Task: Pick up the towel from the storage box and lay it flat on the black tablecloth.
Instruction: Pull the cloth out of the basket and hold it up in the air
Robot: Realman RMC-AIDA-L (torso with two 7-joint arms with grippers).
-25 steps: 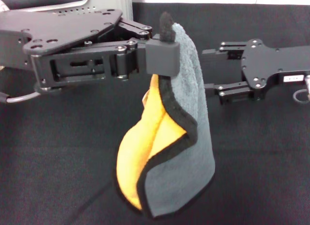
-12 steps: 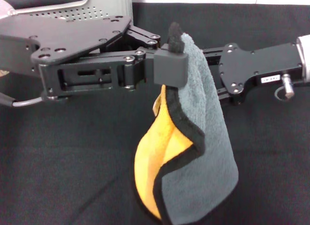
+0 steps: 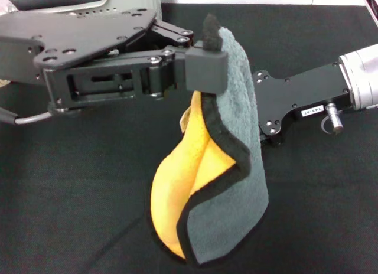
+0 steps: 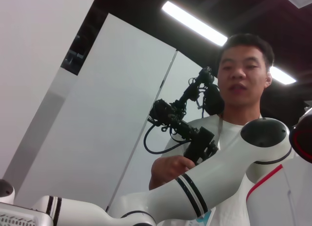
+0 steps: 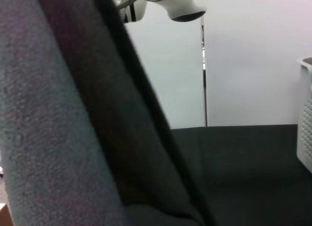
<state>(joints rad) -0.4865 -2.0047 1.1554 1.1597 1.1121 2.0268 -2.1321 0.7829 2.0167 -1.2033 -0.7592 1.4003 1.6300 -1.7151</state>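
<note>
Left gripper [image 3: 204, 64] clamps the towel [image 3: 236, 168] by its top corner, suspending it above the black tablecloth [image 3: 71, 197]. Right gripper sits behind the towel, which hides its fingers. Storage box [image 3: 127, 2] stands behind the left arm.

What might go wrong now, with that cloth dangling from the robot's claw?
The left gripper pinches just one corner of the towel, so it might slip free. Hanging folded, yellow side tucked in, it may land bunched on the black tablecloth rather than flat. The right gripper's fingers are hidden behind the towel, so it may snag.
</note>
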